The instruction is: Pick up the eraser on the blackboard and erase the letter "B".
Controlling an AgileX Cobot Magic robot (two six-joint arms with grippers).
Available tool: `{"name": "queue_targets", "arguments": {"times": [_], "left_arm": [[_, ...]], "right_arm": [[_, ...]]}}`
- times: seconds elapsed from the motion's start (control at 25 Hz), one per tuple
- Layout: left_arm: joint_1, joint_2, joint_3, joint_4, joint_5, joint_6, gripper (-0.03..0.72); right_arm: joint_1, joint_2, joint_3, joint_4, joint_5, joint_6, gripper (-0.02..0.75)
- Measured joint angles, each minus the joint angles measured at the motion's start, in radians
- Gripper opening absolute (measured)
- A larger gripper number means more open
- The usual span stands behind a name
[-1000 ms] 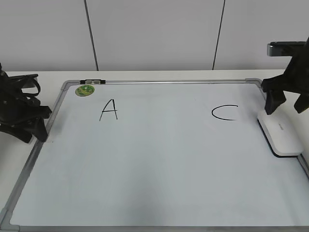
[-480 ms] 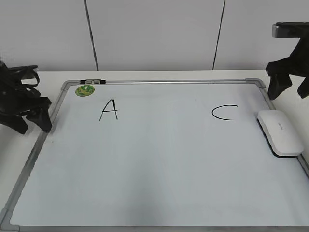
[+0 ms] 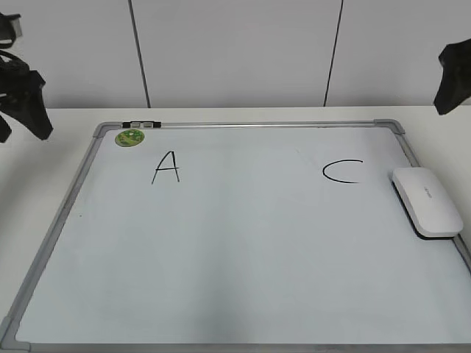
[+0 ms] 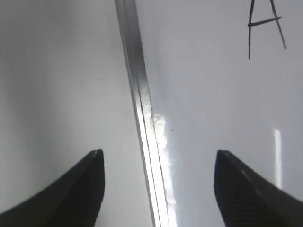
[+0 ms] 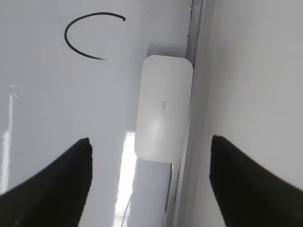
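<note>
The eraser [image 3: 427, 200] is a flat white rounded block lying at the right edge of the blackboard [image 3: 235, 294], just right of the black "C" [image 3: 342, 171]. An "A" [image 3: 166, 167] is at the board's left. No letter "B" shows in any view; the board between "A" and "C" is blank. My right gripper [image 3: 455, 84] is raised above the board's far right corner, open and empty, and in the right wrist view it [image 5: 150, 140] hangs over the eraser [image 5: 163, 106]. My left gripper [image 3: 20, 121] is raised left of the board, and in the left wrist view it [image 4: 158, 153] is open and empty over the frame.
A small round green magnet [image 3: 129, 137] sits at the board's far left corner, next to a small clip on the frame [image 3: 140, 124]. The board lies on a white table [image 3: 44, 220] before a white panelled wall. The grey frame edge [image 4: 137, 85] runs between my left fingers.
Both grippers have risen away from the board, the left up from the left frame edge and the right up off the eraser's end. The eraser has stayed in place.
</note>
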Motion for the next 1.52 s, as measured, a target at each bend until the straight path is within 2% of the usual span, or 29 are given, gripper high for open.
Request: {"name": "queue_targets", "arguments": {"times": [0.24,0.64,0.92,1.2,1.52], "left_arm": [[0.0,-0.143,-0.001,0.056,0.054,-0.056,0.523],[0.0,-0.505,0.035,0.056,0.071,-0.082,0.523],[0.0,-0.852,0.251,0.054,0.082,-0.083,0.523],[0.0,-1.124,0.521,0.049,0.095,-0.086,0.523],[0.0,-1.343,0.804,0.046,0.096,-0.089,0.504]], "right_arm": [[0.002,-0.135,0.0,0.005,0.05,-0.009,0.592],[0.002,-0.41,0.0,0.032,0.083,-0.009,0.592],[0.002,-0.63,0.072,0.062,0.088,-0.009,0.592],[0.002,-0.918,0.364,0.091,0.093,-0.001,0.592],[0.002,-1.242,0.682,-0.011,0.091,0.036,0.592]]}}
